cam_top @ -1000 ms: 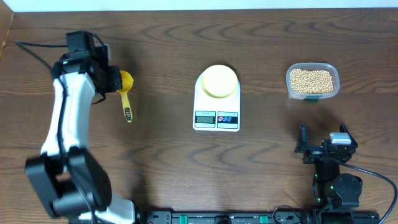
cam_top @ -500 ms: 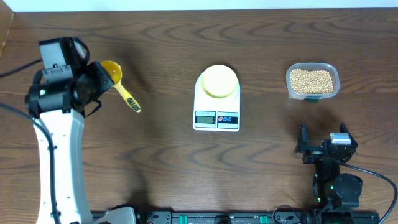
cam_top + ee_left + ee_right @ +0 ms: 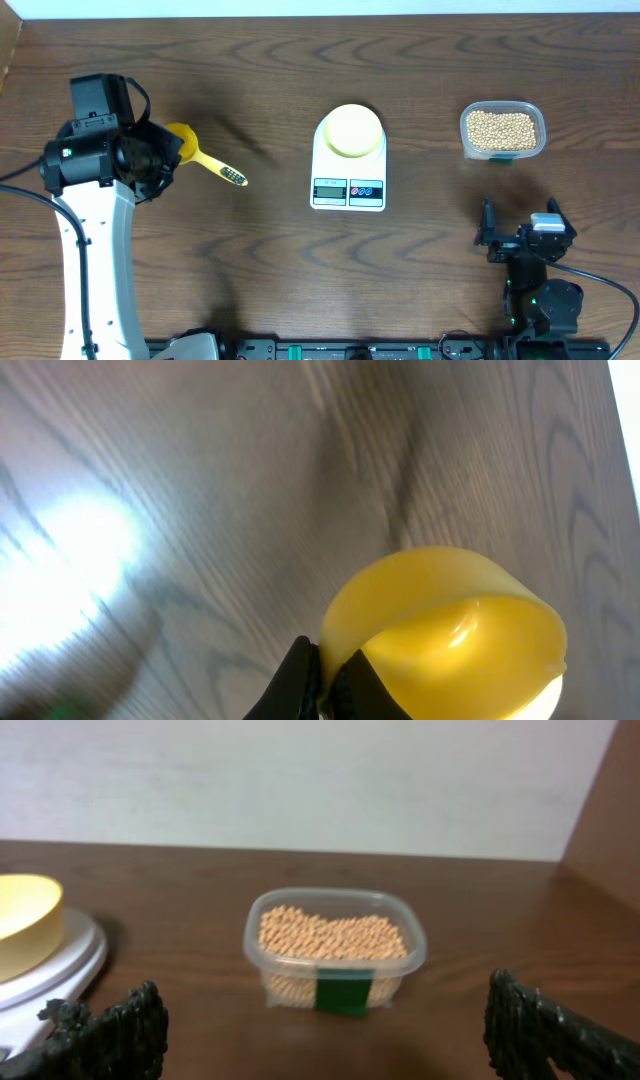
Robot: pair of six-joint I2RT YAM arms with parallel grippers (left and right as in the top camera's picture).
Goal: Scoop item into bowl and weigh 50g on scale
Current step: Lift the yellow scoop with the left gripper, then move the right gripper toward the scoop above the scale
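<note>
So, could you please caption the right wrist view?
Clear plastic tub of tan beans beyond the open right hand, pale-yellow bowl at left.

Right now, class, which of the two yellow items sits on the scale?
The pale-yellow round bowl, atop the white digital scale; the bright yellow plastic scoop is gripped in the left fingers.

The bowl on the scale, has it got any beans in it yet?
No, the bowl on the scale shows only its bare pale-yellow inside; the beans lie in the clear tub.
</note>
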